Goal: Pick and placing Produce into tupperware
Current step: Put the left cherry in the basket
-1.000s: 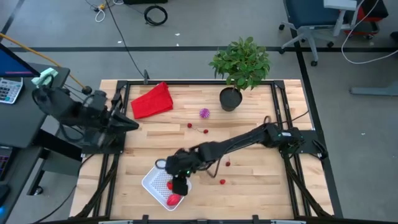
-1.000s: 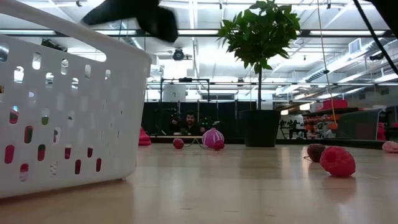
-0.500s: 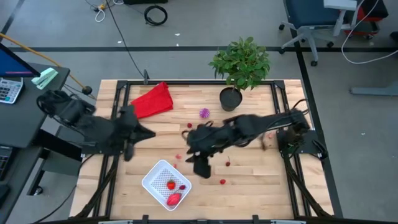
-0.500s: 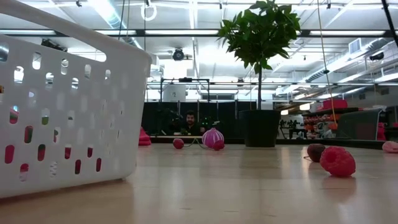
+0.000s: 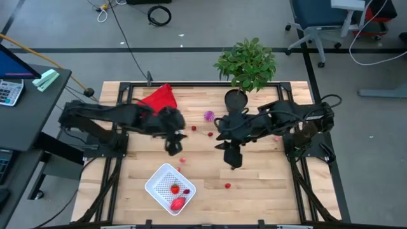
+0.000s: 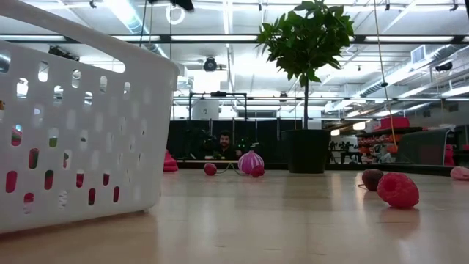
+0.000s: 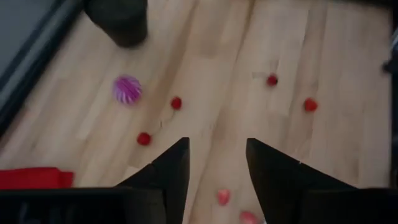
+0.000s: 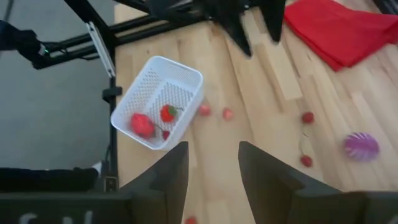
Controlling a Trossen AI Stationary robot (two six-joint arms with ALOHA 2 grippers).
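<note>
The white mesh-bottomed tupperware (image 5: 160,178) sits near the table's near edge, with three red fruit pieces (image 5: 178,203) in it; it also shows in the right wrist view (image 8: 166,81) and its wall fills the left of the low view (image 6: 73,125). Several small red pieces (image 5: 193,128) and the spiky purple ball (image 5: 208,116) (image 7: 127,89) (image 8: 361,146) lie loose on the wood. My left gripper (image 5: 173,145) (image 7: 216,155) hovers open over the table's middle, above two red pieces (image 7: 222,196). My right gripper (image 5: 232,156) (image 8: 212,162) hovers open to its right.
A black pot (image 5: 235,102) with a green plant (image 5: 247,62) stands at the far edge. A red cloth (image 5: 156,102) lies at the far left. More red pieces (image 5: 227,186) lie right of the tupperware. A person (image 6: 223,143) sits far behind the table.
My right gripper has risen from just above the tupperware and swung toward the table's far right, now over the middle. My left arm has swung in from the table's left edge to the middle. The fruit and the tupperware have stayed in place.
</note>
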